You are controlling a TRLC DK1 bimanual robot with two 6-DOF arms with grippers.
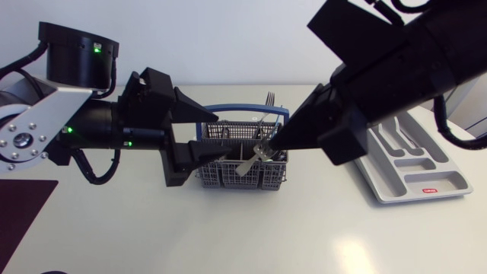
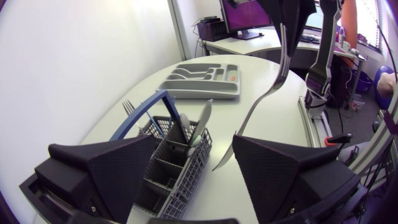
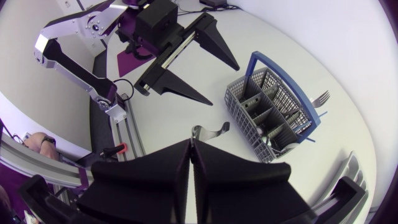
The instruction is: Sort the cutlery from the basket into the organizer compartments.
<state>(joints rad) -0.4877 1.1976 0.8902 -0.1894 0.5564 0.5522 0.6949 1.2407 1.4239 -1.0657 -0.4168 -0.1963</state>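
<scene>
Now right hand [image 3: 191, 144] grips utensil [image 1: 249, 161] near basket [image 1: 228, 180]; left hand [image 1: 213, 137] spread wide.

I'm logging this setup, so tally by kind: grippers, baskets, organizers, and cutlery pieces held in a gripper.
Grippers: 2, left gripper and right gripper
Basket: 1
Organizer: 1
Held cutlery piece: 1
Total: 5

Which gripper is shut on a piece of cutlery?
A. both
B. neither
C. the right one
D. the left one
C: the right gripper has its fingers closed on a silver piece of cutlery, while the left gripper stands wide open with nothing held.
</scene>
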